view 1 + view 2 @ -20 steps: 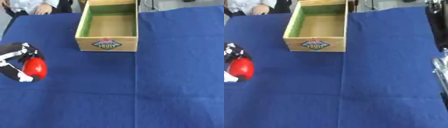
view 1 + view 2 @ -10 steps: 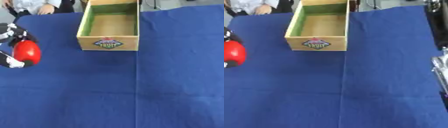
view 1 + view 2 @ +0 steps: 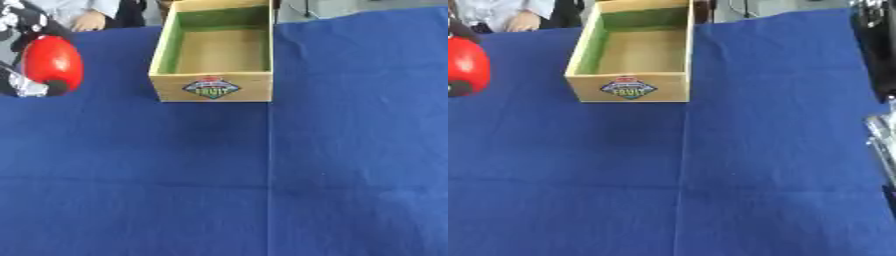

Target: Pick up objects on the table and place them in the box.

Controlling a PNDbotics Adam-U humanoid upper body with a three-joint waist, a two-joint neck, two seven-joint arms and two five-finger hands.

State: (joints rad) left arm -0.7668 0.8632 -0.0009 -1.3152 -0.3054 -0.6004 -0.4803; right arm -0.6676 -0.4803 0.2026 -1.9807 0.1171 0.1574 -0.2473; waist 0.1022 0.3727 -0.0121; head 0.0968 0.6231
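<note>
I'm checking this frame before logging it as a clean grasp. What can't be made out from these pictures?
- Left hand: cut off by the left edge in both eye views; its fingers curl round the red object, but the palm is hidden behind it.
- Right hand: only black and silver parts at the right edge of the right eye view; no fingers visible.
- Label on the box: too blurred to read in full.
- What the red object is: unclear.

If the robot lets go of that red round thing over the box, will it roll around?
Probably a little. The red object looks smooth and rounded, so it may roll or wobble. The box has upright walls that should stop it. The left hand holds it with fingers curled round, suggesting it is fairly rigid.
</note>
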